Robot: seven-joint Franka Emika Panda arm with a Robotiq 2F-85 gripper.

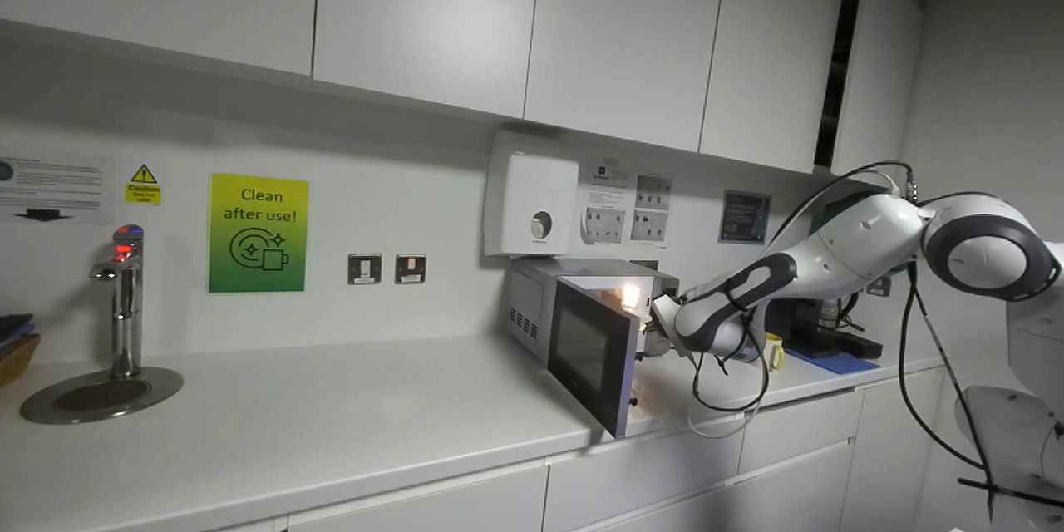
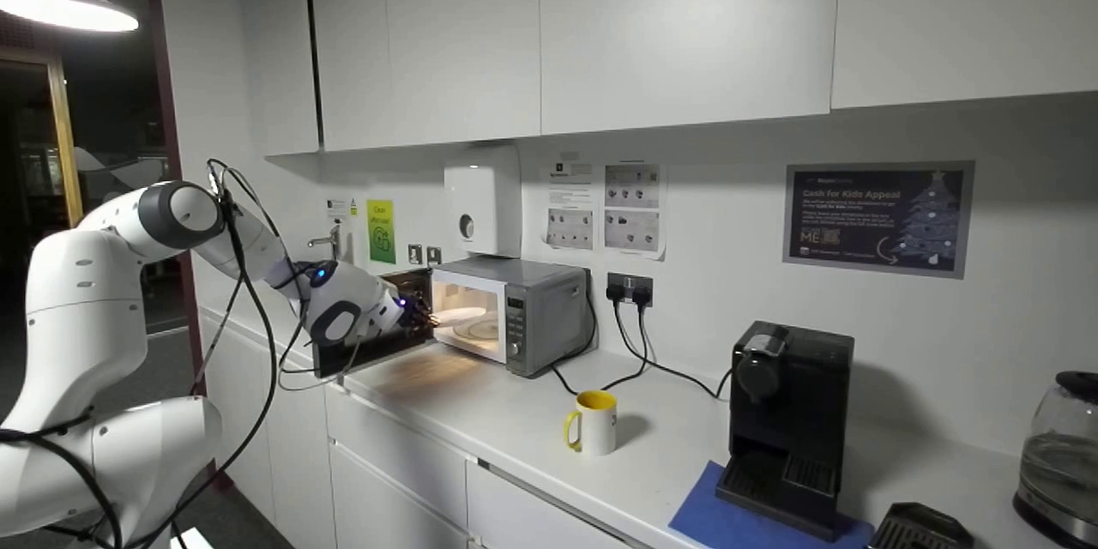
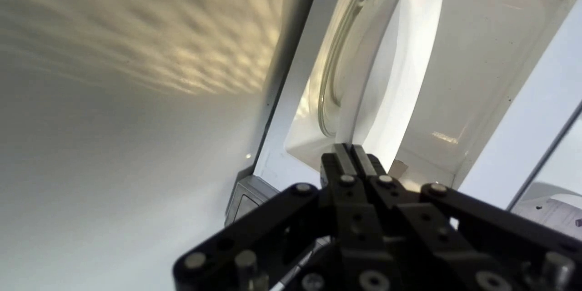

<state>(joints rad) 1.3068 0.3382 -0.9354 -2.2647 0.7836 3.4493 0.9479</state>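
Note:
My gripper (image 3: 349,148) is shut on the near rim of a white plate (image 3: 420,50) in the wrist view. The plate reaches into the lit cavity of a grey microwave (image 2: 549,309), above its glass turntable (image 3: 323,100); it also shows in an exterior view (image 2: 459,315). I cannot tell whether the plate touches the turntable. The gripper (image 2: 425,320) is at the microwave's opening. The microwave door (image 1: 586,349) stands wide open beside the arm and is partly hidden by the gripper in that exterior view.
A white mug with yellow handle (image 2: 598,433) stands on the counter (image 2: 515,412). A black coffee machine (image 2: 798,429) sits on a blue mat (image 2: 699,502), near a glass carafe (image 2: 1059,455). A towel dispenser (image 1: 532,199) hangs above the microwave. A tap (image 1: 126,307) is farther along.

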